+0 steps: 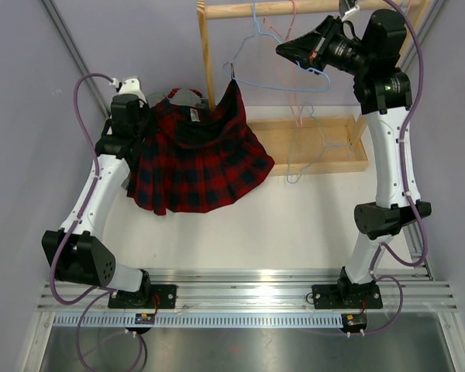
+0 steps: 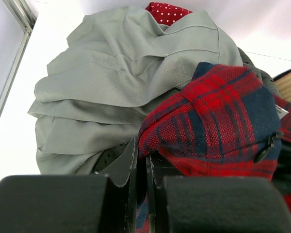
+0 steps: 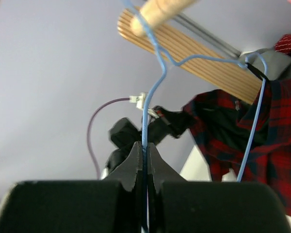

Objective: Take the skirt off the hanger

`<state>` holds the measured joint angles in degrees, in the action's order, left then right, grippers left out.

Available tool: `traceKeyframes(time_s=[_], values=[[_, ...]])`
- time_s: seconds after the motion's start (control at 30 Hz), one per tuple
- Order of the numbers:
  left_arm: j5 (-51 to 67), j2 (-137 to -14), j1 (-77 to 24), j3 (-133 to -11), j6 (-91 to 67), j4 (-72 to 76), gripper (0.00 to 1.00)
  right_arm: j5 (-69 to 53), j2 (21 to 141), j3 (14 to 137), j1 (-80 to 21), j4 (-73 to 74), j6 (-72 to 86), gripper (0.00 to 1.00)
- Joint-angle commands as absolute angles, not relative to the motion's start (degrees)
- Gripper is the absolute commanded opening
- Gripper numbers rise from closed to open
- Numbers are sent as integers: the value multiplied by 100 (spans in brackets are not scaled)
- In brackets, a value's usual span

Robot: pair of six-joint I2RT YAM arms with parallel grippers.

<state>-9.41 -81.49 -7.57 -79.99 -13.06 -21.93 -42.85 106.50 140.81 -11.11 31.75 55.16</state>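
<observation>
Left gripper (image 2: 141, 160) pinching plaid skirt (image 2: 218, 121) waistband; right gripper (image 3: 144, 155) clamping blue hanger (image 3: 145, 121) wire. Skirt stretching between left gripper and hanger, one corner seemingly clipped on. Removal partway; freeing that corner remaining.

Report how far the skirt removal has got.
Done: both holds are made. The right gripper is shut on the blue hanger, and the left gripper is shut on the plaid skirt. In hand: the skirt is stretched leftward off the hanger. Left: one corner looks still caught at the hanger's end clip and needs freeing.
</observation>
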Motion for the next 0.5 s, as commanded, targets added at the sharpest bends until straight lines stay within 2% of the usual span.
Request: traceKeyframes(time_s=[0.0, 0.1, 0.23, 0.4, 0.47], values=[[-835, -8130, -782, -8393, -1134, -1678, 0, -5001, 10433, 15185, -1187, 2654, 6300, 0], [-940, -8218, -782, -8665, -1090, -1836, 0, -5194, 10188, 15214, -1134, 2777, 6635, 0], [-914, -7981, -773, -8868, -1046, -1890, 0, -5361, 9415, 14295, -1046, 3233, 6233, 0], [-1124, -7717, -773, -9175, -906, -1767, 0, -5142, 8404, 13616, -905, 4901, 4906, 0], [-1554, -7795, -739, -9526, -923, -1793, 0, -4756, 7912, 13370, -905, 5588, 4317, 0]])
